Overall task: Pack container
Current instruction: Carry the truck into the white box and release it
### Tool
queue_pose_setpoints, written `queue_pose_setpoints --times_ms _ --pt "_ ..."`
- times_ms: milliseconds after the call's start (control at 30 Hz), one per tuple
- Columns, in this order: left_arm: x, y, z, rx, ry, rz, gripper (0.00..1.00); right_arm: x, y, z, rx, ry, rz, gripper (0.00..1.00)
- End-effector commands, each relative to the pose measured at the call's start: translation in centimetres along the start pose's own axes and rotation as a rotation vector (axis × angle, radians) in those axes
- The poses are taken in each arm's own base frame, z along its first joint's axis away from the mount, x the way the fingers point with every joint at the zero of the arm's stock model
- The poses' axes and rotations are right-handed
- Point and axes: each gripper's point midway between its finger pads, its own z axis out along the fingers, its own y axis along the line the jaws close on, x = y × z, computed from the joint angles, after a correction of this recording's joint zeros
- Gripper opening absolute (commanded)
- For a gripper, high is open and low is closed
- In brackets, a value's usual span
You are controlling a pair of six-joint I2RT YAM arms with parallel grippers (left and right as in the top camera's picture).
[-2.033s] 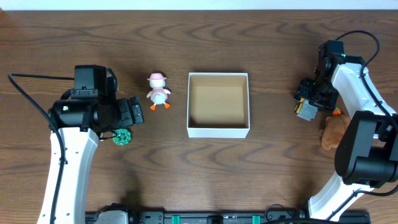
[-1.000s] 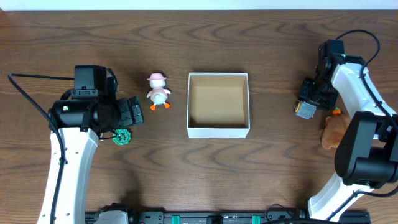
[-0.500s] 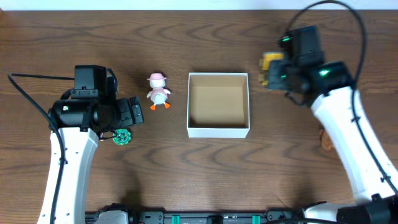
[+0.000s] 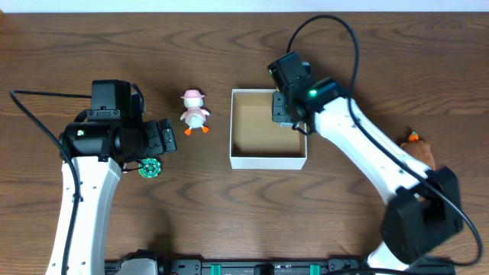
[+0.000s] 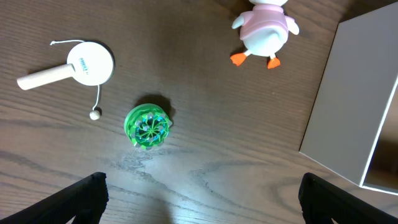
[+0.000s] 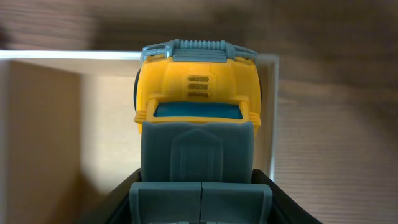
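Container (image 4: 267, 161), white and square, sits midway between the tabletop's side edges overhead, with the right gripper (image 4: 284, 113) over its far-right corner. Left wrist: the left gripper (image 5: 204, 200) has its jaws wide apart above a green top (image 5: 148, 126). Right wrist: jaws clamped on a yellow truck (image 6: 198, 93).

container (image 4: 267, 161): white, tan inside | truck (image 6: 198, 87): yellow, grey | duck (image 5: 264, 34): pink | spinner (image 5: 147, 126): green
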Motion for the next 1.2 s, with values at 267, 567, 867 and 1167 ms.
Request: queue_pose_setpoints --times_ms 267,567,867,1167 --pt "-0.5 0.0 -0.4 0.001 -0.016 -0.006 0.98 -0.4 0.1 0.8 0.022 -0.016 0.012 0.23" --pt "-0.5 0.0 -0.4 0.0 -0.016 -0.006 0.98 1.3 -0.4 0.8 0.037 0.054 -0.002 0.2" --pt "-0.5 0.0 -0.4 0.0 -0.016 -0.006 0.98 1.7 -0.8 0.7 0.054 0.071 -0.003 0.35" --pt "-0.5 0.0 -0.4 0.0 -0.016 -0.006 0.98 1.3 -0.6 0.7 0.041 0.056 -0.05 0.61"
